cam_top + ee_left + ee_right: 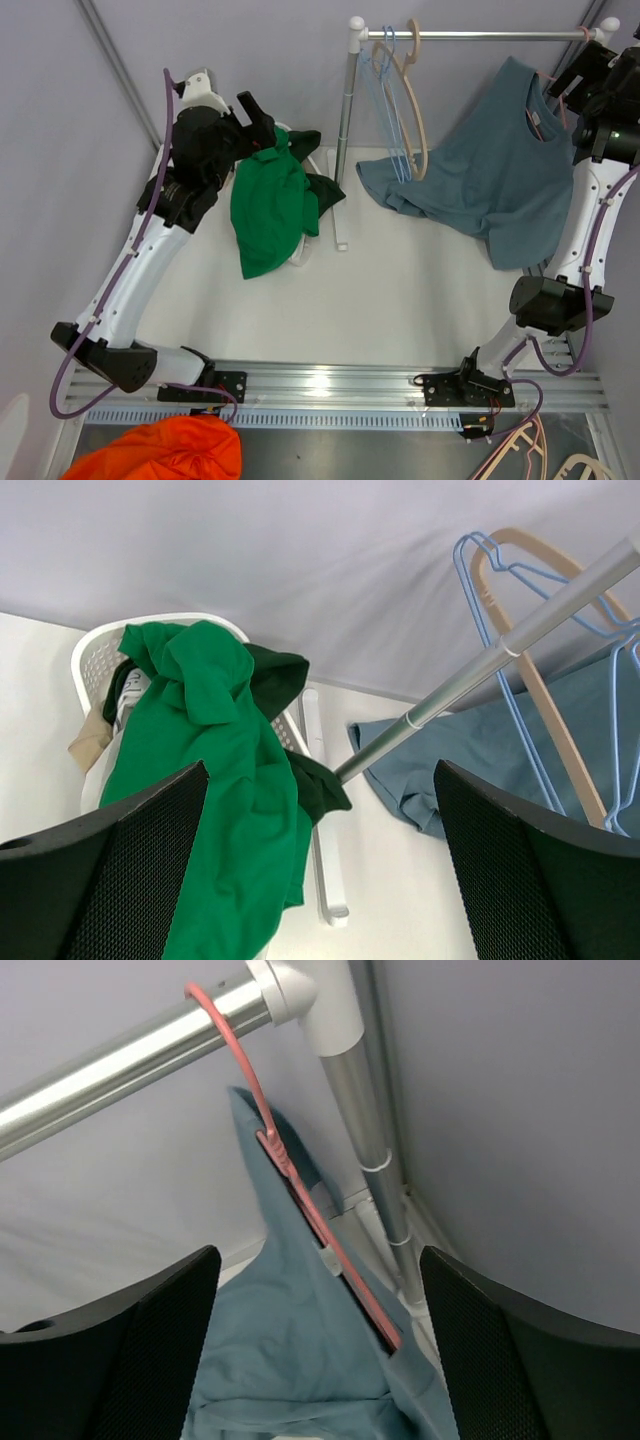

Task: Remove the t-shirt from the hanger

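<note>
We see the slate-blue cotton t-shirt (490, 170) hanging on a thin pink hanger (300, 1190) at the silver metal rail's (480, 35) right end. Right hand (318, 1260) wide, empty, beside that end; left hand (320, 770) wide, empty, beyond the rail's left end.

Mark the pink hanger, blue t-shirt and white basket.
pink hanger (273, 1147), right wrist view, twisted neck below the hook.
blue t-shirt (490, 170), top external view, chest area.
white basket (88, 652), left wrist view, left rim.
</note>
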### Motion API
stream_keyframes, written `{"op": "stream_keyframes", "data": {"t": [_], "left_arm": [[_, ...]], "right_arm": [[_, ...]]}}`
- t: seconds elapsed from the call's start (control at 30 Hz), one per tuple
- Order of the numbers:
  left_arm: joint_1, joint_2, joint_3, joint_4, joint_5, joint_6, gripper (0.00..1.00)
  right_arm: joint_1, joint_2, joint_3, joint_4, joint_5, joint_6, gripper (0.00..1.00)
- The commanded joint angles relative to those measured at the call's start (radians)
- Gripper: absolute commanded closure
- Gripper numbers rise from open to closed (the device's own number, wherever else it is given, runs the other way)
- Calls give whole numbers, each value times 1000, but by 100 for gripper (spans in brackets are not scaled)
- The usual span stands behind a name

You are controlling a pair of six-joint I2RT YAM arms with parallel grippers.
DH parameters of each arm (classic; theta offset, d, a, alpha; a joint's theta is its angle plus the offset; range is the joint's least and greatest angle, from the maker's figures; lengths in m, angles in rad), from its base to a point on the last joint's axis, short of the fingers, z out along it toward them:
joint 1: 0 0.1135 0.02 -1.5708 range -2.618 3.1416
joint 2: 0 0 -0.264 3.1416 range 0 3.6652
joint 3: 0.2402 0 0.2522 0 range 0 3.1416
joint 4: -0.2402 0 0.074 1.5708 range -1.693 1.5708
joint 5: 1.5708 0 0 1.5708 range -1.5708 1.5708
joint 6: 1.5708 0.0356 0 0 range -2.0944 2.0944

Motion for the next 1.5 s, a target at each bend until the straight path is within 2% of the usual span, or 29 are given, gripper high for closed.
{"op": "stream_keyframes", "data": {"t": [0.0,0.13,0.23,0.37,0.67,0.77,0.9,1.07,1.2,1.23,1.27,1.3,1.47], "left_arm": [[-9,-14,-45,72,-14,-8,1],[-9,-28,-117,149,-25,9,1],[-9,-5,-117,181,-45,33,0],[-8,43,-112,233,-63,63,0],[-8,118,-119,301,-42,61,1],[-8,137,-119,312,-31,66,1],[-3,147,-116,319,-31,73,1],[2,146,-120,333,-26,86,1],[11,147,-116,336,-20,95,0],[12,147,-117,336,-19,95,0],[14,146,-119,338,-17,95,1],[15,144,-116,338,-15,96,1],[20,141,-119,341,-15,95,0]], "right_arm": [[-33,37,49,-18,-173,48,16],[-36,81,51,-8,-209,59,23],[-36,107,43,25,-227,60,33],[-21,129,30,98,-220,45,38],[68,173,49,184,-60,-73,43],[87,175,31,230,23,-108,49],[107,190,17,285,84,-156,51],[107,219,23,321,119,-162,69],[107,258,47,302,150,-168,67],[107,273,58,293,142,-165,76],[107,279,67,279,139,-162,96],[108,279,70,279,141,-159,100],[116,278,89,282,130,-131,100]]}}
